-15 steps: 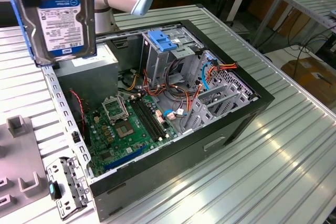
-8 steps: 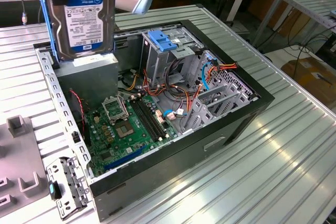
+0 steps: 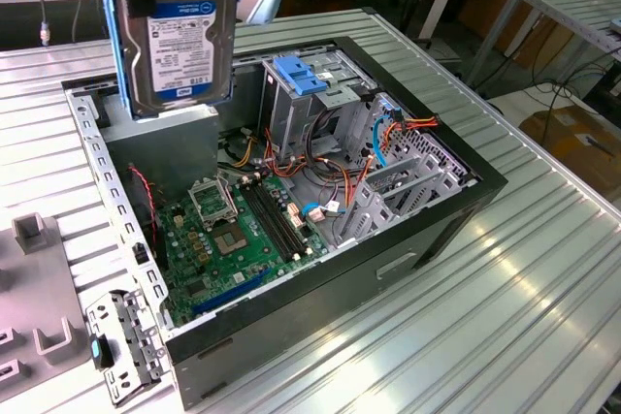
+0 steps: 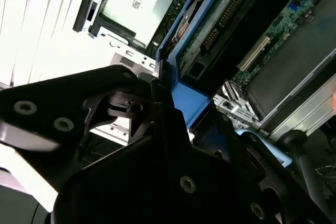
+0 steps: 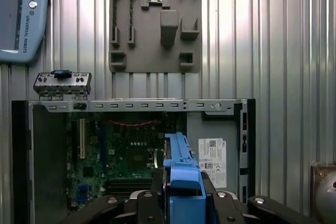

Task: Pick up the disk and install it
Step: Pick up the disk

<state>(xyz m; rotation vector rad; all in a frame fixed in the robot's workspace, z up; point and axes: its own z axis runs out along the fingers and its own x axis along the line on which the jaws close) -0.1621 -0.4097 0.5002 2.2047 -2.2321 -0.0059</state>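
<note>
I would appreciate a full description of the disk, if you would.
The disk is a silver-grey metal hard drive with a white, blue-banded label and blue plastic side rails. It hangs upright above the open computer case, label facing the exterior view, gripped at its upper end by the gripper.

exterior view obliquely down on the open computer case (image 3: 408, 259); both wrist views down into it from close above
</note>
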